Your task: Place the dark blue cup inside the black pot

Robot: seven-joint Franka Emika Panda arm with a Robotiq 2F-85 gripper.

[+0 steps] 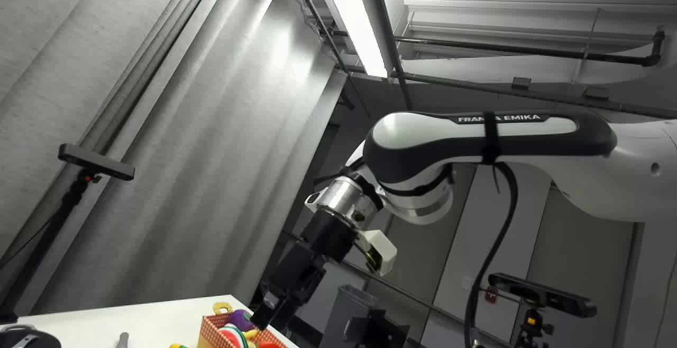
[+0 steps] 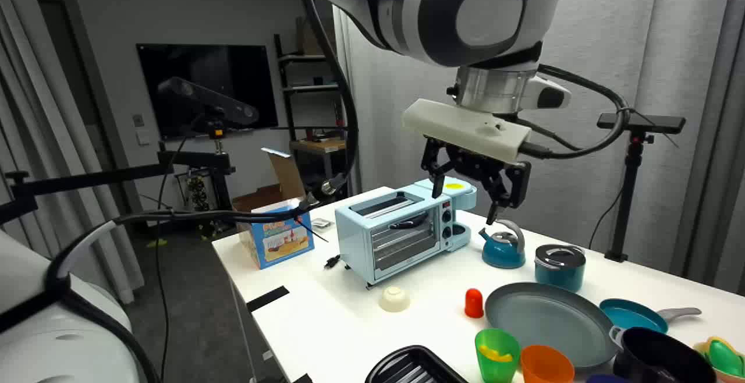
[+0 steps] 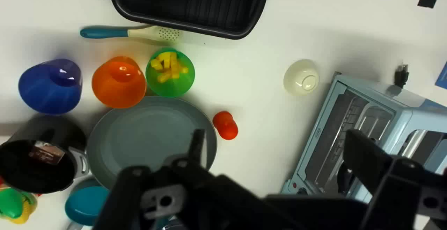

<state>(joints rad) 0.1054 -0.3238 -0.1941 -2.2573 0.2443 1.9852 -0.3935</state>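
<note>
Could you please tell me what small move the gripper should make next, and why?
I would probably shift the open gripper across toward the blue cup before lowering it: the gripper holds nothing and hangs high above the table, while in the wrist view the cup stands near the left edge, outside the pot and well to one side of the gripper.

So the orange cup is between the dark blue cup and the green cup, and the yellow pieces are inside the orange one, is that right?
Not quite: the yellow pieces are inside the green cup, not the orange cup, as the wrist view shows. The orange cup is indeed between the green cup and the dark blue cup.
</note>
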